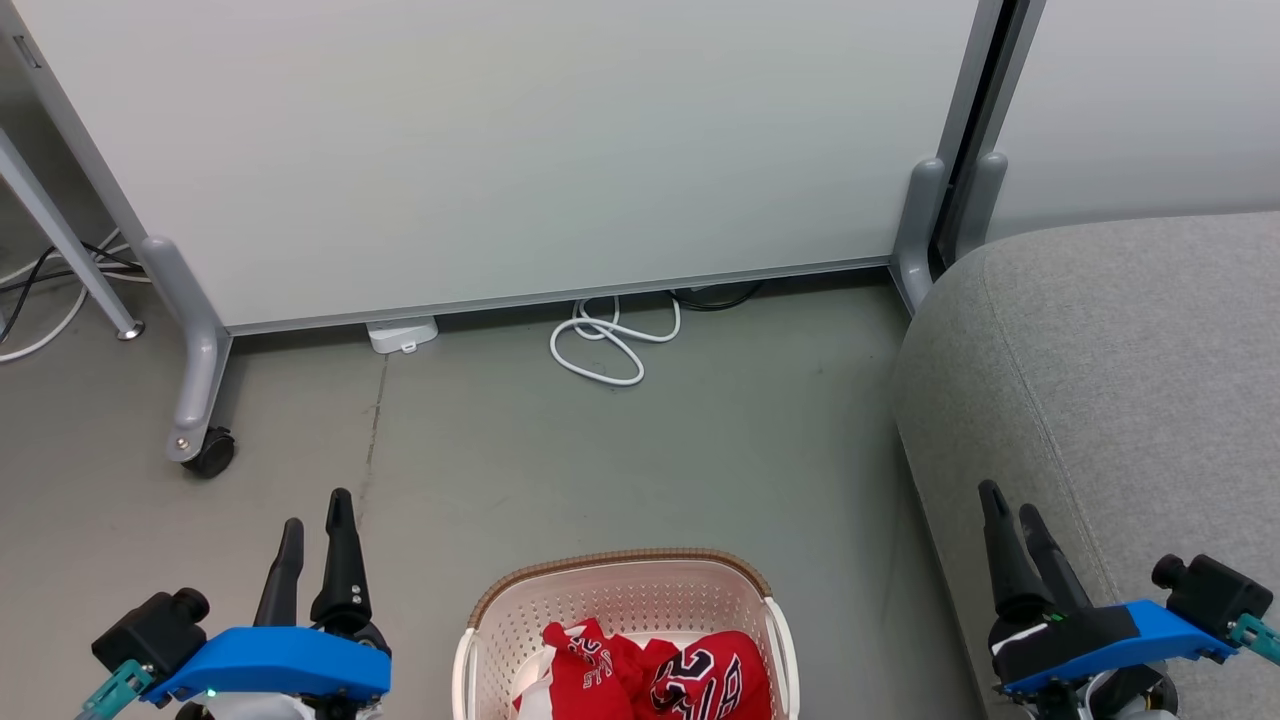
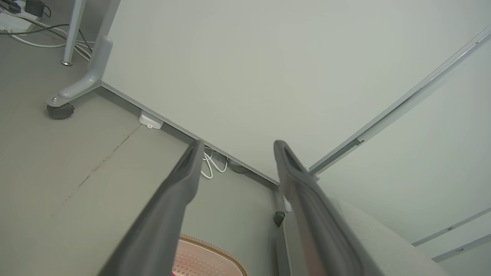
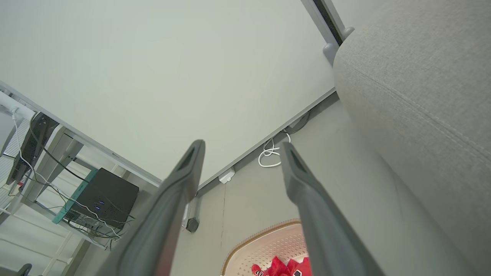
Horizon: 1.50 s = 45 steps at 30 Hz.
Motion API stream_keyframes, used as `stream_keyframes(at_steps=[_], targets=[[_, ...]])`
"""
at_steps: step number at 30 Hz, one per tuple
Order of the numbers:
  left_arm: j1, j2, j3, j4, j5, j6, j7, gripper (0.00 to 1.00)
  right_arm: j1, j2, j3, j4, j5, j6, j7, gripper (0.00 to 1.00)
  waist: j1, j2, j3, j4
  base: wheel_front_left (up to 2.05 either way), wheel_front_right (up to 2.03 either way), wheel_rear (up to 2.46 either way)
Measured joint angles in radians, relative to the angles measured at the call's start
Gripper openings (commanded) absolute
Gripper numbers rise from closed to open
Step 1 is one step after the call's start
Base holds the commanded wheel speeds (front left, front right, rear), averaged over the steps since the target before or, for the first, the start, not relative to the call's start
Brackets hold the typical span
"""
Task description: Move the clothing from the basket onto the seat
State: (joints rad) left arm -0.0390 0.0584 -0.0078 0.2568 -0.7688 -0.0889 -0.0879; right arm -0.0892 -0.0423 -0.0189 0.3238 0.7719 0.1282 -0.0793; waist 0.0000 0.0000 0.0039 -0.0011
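The cream basket (image 1: 620, 590) with a brown rim stands on the floor at the bottom centre of the head view, holding crumpled red clothing (image 1: 650, 675) with black-and-white numerals. The grey seat (image 1: 1120, 380) rises at the right. My left gripper (image 1: 317, 512) hovers open to the left of the basket, holding nothing. My right gripper (image 1: 1010, 500) is open over the seat's front edge, also holding nothing. In the left wrist view the gripper (image 2: 237, 145) stands open above the basket rim (image 2: 215, 249). In the right wrist view the gripper (image 3: 242, 145) is open, with basket (image 3: 264, 245) and clothing (image 3: 282, 266) below and the seat (image 3: 418, 88) at the right.
A pale wheeled partition (image 1: 500, 150) stands behind, its caster (image 1: 210, 455) at the left. A white cable coil (image 1: 610, 345) and a small white box (image 1: 402, 334) lie at its base. Grey floor (image 1: 600, 460) stretches between partition and basket.
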Motion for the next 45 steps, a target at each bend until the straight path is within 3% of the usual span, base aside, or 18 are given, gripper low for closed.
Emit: stream_keyframes(at_steps=[17, 45], targets=[[0.0, 0.003, -0.021, 0.014, 0.195, 0.0, -0.049, 1.0, -0.009, -0.001, 0.016, 0.007, -0.227, 0.001, -0.028, 1.0, 0.0, 0.0, -0.001, 0.0, 0.0, 0.0, 0.0], [-0.003, 0.003, -0.045, 0.063, 0.441, 0.0, -0.117, 1.0, -0.015, -0.003, 0.032, 0.012, -0.496, 0.001, -0.072, 1.0, 0.0, 0.0, 0.003, 0.003, 0.0, 0.0, 0.0]])
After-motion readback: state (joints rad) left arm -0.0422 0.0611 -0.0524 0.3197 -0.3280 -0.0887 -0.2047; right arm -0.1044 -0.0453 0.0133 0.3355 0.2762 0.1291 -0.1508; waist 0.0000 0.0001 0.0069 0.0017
